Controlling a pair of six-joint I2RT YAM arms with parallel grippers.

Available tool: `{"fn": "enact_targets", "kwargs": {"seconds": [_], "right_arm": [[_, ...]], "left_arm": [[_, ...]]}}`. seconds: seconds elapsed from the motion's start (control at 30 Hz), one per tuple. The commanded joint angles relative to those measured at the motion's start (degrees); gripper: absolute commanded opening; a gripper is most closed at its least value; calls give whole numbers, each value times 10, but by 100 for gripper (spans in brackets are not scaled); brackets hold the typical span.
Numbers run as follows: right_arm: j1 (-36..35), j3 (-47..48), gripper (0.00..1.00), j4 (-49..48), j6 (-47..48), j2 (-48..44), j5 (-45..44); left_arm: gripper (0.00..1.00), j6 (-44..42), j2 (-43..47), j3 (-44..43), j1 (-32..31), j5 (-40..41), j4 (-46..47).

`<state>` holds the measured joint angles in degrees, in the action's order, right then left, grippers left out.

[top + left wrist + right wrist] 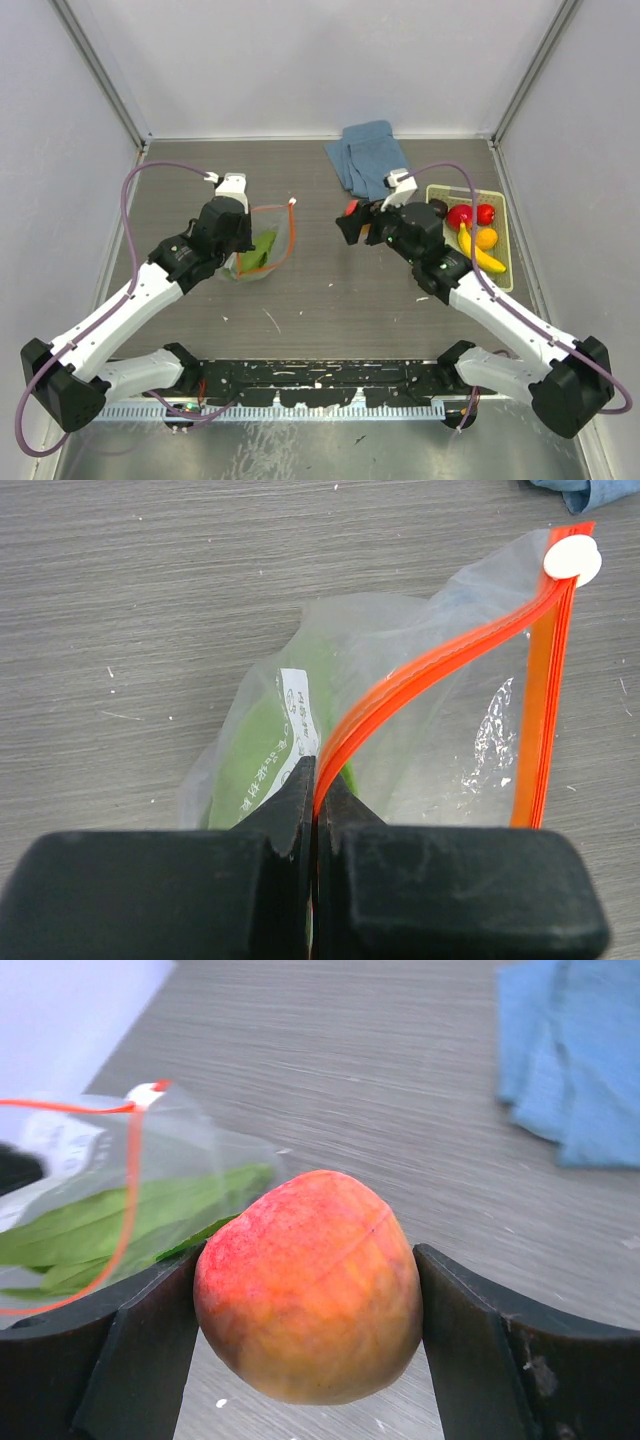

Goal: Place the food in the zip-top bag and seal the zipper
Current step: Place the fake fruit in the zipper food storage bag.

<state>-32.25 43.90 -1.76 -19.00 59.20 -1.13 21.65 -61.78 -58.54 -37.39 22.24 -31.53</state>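
Observation:
The clear zip-top bag [262,250] lies left of centre with a green leafy vegetable [255,755] inside. Its orange-red zipper [430,670] gapes open, the white slider tab [572,560] at the far end. My left gripper [316,780] is shut on the near zipper strip, holding the mouth up. My right gripper [308,1300] is shut on a peach [310,1285], held above the table to the right of the bag [130,1200]. In the top view the peach [352,209] shows red at the right gripper [350,222].
A pale slatted basket [500,215] at the right holds red fruits [470,214], an orange one [486,238] and a banana [478,255]. A folded blue cloth [368,155] lies at the back centre. Grey walls enclose the table on three sides.

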Motion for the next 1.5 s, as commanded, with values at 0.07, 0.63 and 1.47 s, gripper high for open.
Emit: {"fn": "enact_targets", "kwargs": {"seconds": [0.07,0.63,1.47], "right_arm": [[-84,47,56,-136,46,27,52],[-152,83,54,-364,61,204,199],[-152,181,71,-300,167,380,136]], "left_arm": [[0,0,7,-1,2,-4,38],[0,-2,8,3,2,-26,45],[0,-7,17,11,2,-58,63]]}}
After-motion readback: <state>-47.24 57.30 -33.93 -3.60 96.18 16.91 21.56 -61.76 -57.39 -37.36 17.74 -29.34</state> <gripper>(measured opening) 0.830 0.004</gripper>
